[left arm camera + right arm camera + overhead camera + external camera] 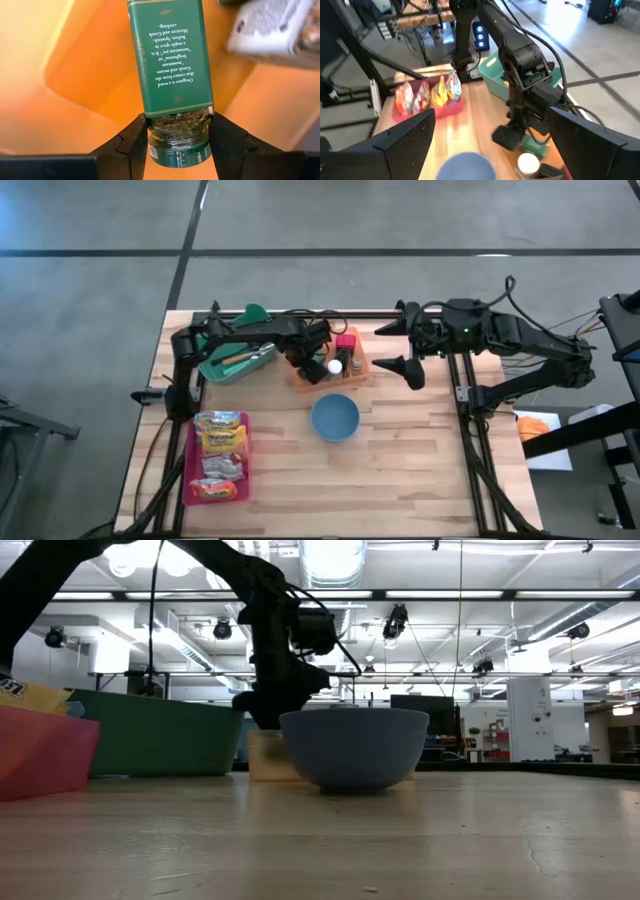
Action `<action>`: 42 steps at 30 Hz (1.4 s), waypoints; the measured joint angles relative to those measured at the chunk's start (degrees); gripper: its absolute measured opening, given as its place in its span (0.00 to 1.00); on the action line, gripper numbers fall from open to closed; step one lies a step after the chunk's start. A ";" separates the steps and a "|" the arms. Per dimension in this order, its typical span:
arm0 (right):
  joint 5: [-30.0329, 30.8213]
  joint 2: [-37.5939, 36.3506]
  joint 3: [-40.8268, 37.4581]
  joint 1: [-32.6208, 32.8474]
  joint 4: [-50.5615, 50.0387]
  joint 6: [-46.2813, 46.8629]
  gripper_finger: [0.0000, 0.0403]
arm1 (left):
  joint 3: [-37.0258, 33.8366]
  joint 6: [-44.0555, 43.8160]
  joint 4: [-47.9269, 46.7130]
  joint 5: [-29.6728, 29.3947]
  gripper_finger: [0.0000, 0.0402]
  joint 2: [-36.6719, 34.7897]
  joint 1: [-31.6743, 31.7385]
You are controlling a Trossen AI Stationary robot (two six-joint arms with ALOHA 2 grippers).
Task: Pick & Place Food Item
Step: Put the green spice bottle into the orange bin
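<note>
A glass oregano jar [172, 60] with a green label and green cap is in my left gripper [179, 137], which is shut on it over the orange tray [352, 376] at the table's far middle. In the low view the left gripper [272, 700] stands behind the blue bowl [355, 745]. The jar [535, 145] also shows under the left arm in the right wrist view. My right gripper [492, 150] hangs open, raised above the table's right side, holding nothing. My left gripper pinches the jar's glass neck [156, 124] just under the green cap, one finger on each side. The fingers come from above, pointing down. The jar lies roughly level between them, over the orange tray's floor; its bottom end runs out of the wrist view.
A white-capped jar [529, 162] and other small containers stand in the orange tray. The blue bowl [335, 417] sits mid-table, nearer than the tray. A green bin [235, 355] lies at the far left, and a red tray [218, 457] of snack packets at the near left.
</note>
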 joint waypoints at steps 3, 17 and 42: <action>0.02 0.10 0.00 -0.02 -1.61 -3.43 0.93 | 0.08 1.26 -1.16 1.90 0.40 -0.81 0.00; -0.29 5.21 -0.09 -2.84 -8.52 -10.05 0.93 | 0.22 7.35 -2.27 9.13 0.40 -10.00 0.60; -19.79 20.54 3.23 -11.95 1.35 -13.21 0.93 | 0.39 14.31 0.67 25.33 0.00 -24.35 1.25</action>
